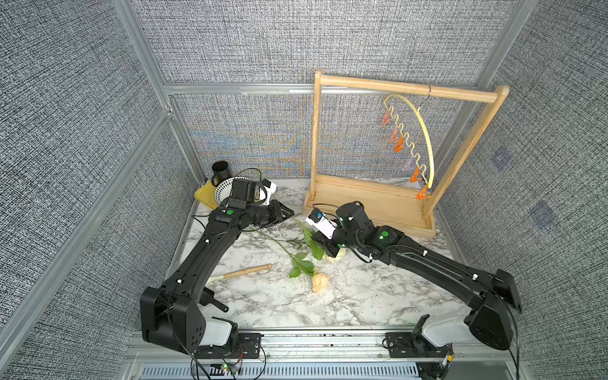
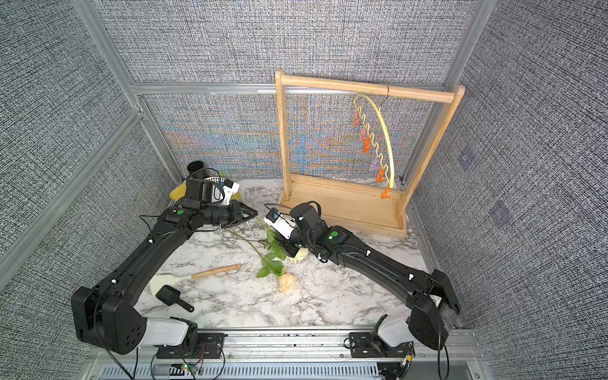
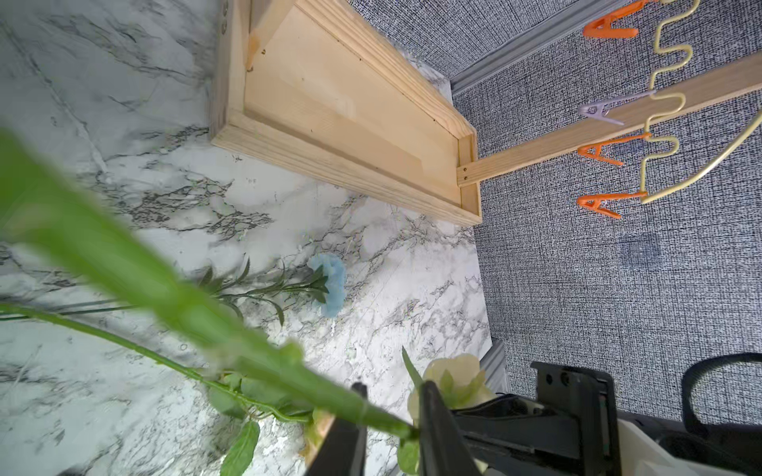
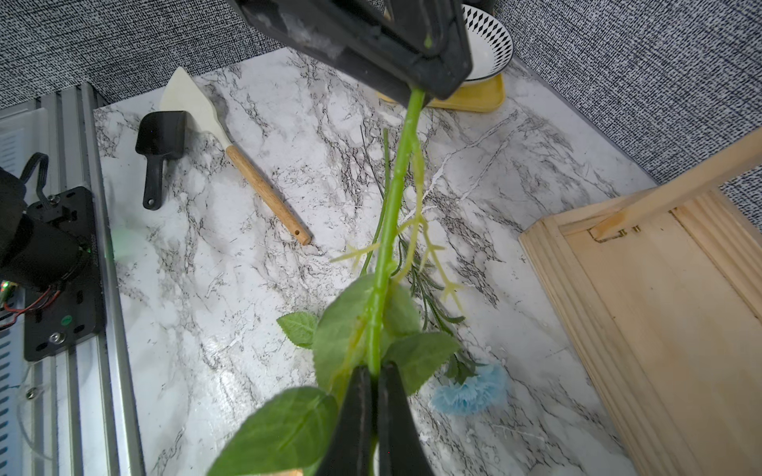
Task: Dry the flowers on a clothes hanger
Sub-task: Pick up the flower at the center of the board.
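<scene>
1. Looking down in both top views, we see the clothes hanger (image 1: 431,161) hooked over the round top bar of the wood rack (image 1: 378,86), toward its right end. Orange and pink clips (image 1: 399,144) are strung along its wavy edge.
2. The right gripper (image 4: 374,369) is clamped tight on the stem (image 4: 396,185) of the cream-white rose (image 3: 453,375), among the leaves just behind the bloom.
3. That stem runs clear of the marble table (image 1: 362,296) across to the left gripper (image 3: 393,387). Its fingers stand narrowly apart with the stem's end between them, lying against one finger. From this angle we cannot tell whether they actually pinch it.
4. The peach rose (image 1: 320,282) lies flat on the table, in front of the held stem, bloom toward the front edge, and neither gripper touches it.
5. The light-blue bloom (image 4: 470,391) also lies on the table, near the rack's base; we find it only in the wrist views.
6. A wooden-handled spatula (image 4: 264,189) and a black scoop (image 4: 161,140) lie just beside each other near the left arm. A bowl (image 4: 490,37) on a yellow tray (image 4: 478,103) and a black mug (image 1: 219,169) sit in the back left corner.
</scene>
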`<state>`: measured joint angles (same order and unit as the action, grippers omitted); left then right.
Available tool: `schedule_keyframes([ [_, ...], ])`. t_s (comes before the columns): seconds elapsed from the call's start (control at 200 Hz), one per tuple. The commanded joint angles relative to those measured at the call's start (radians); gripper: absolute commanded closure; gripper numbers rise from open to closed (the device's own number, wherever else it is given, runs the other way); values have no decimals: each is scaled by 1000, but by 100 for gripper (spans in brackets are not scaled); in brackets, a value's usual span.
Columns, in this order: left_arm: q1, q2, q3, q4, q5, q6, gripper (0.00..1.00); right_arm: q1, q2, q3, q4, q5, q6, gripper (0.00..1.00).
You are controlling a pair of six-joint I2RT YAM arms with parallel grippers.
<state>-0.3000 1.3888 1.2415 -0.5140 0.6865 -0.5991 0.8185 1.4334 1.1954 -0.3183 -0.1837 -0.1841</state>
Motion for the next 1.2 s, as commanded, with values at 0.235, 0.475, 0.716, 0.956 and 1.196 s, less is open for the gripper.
schedule_keyframes([
  [0.235, -4, -22, 9, 29, -15, 53, 98, 1, -24, -20, 43, 10, 15, 82],
  [0.475, -19, -19, 49, 0, 19, 233, 98, -12, -207, -142, 182, 13, 27, 66],
  [0.716, -68, 20, 115, -31, 59, 348, 98, -73, -470, -322, 312, 126, 76, 51],
  [0.956, -154, 47, 131, 38, -8, 394, 98, -454, -716, -377, 359, 25, 366, 35],
  [1.196, -216, 124, 191, 115, -20, 371, 98, -785, -688, -289, 207, 90, 453, 33],
])
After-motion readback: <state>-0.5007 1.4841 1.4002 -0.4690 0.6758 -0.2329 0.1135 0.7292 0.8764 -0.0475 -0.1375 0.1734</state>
